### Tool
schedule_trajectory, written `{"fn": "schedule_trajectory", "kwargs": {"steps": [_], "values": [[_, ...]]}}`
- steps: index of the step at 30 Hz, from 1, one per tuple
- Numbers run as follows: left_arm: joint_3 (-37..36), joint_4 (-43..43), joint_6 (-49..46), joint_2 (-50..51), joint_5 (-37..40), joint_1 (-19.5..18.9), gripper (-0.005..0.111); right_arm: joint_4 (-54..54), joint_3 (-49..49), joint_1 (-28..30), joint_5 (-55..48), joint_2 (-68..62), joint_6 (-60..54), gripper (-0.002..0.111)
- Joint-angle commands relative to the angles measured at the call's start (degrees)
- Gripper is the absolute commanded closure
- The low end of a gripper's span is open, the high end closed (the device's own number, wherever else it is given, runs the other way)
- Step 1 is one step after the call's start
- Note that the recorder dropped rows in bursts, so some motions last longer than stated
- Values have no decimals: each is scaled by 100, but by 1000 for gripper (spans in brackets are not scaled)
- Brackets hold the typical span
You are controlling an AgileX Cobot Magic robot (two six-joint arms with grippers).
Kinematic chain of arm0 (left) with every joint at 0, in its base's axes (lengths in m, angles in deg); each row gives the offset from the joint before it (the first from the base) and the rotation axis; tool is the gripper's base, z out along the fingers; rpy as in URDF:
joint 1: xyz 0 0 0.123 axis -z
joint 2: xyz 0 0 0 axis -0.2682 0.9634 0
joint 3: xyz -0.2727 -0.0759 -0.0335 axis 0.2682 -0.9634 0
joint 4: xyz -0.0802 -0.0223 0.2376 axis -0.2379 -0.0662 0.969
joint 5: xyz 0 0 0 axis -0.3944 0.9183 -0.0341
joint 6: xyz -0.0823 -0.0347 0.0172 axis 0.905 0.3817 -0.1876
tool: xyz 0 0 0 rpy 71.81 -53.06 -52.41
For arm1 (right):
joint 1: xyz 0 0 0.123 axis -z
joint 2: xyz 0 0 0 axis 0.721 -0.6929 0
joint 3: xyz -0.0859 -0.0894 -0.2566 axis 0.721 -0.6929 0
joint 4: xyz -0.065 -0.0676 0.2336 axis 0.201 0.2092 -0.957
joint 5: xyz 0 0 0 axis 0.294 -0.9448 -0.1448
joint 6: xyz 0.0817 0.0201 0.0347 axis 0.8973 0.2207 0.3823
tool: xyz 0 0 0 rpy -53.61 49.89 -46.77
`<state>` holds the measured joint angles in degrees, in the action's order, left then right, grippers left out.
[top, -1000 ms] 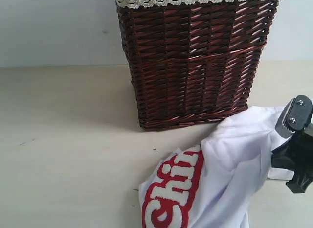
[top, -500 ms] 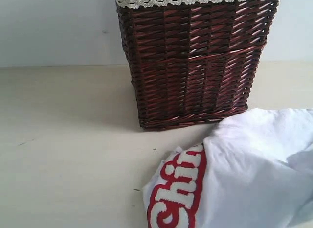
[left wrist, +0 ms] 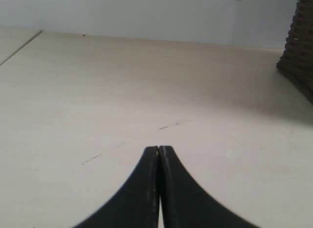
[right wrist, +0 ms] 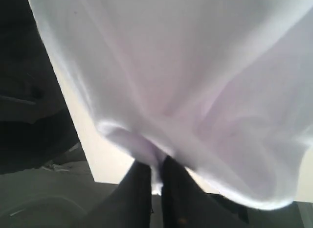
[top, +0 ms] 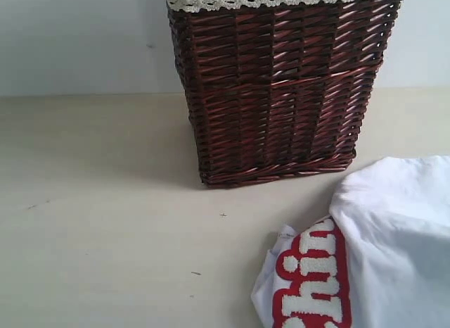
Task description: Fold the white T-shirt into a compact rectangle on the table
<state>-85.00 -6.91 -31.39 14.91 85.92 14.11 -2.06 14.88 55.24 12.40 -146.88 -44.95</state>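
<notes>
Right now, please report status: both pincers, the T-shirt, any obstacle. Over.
Left pincer shut, empty, above the table. Right pincer shut on the white T-shirt. Shirt bunched, not folded. Wicker basket close behind it.

1. White T-shirt [top: 394,229] — crumpled, with red-outlined fluffy white letters showing; one fold is pinched between the fingers [right wrist: 139,193] of the right gripper [right wrist: 154,163], the rest draping beyond them.
2. Table [top: 105,201] — pale cream, faintly specked, stretching ahead of the fingertips [left wrist: 150,157] of the left gripper [left wrist: 159,149].
</notes>
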Motion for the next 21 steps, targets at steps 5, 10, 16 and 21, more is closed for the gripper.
{"fn": "schedule_trajectory", "kwargs": {"steps": [5, 10, 16, 21], "values": [[23, -18, 5, -38, -64, 27, 107, -342, 24, 29, -37, -1, 540, 84], [23, -18, 5, -38, -64, 27, 107, -1115, -384, 29, -37, 100, 163, 57], [23, -18, 5, -38, -64, 27, 107, -6110, -1733, 29, 4403, 3154, -30, 57], [23, -18, 5, -38, -64, 27, 107, -7671, -2382, 29, 3797, 5433, -30, 60]]}}
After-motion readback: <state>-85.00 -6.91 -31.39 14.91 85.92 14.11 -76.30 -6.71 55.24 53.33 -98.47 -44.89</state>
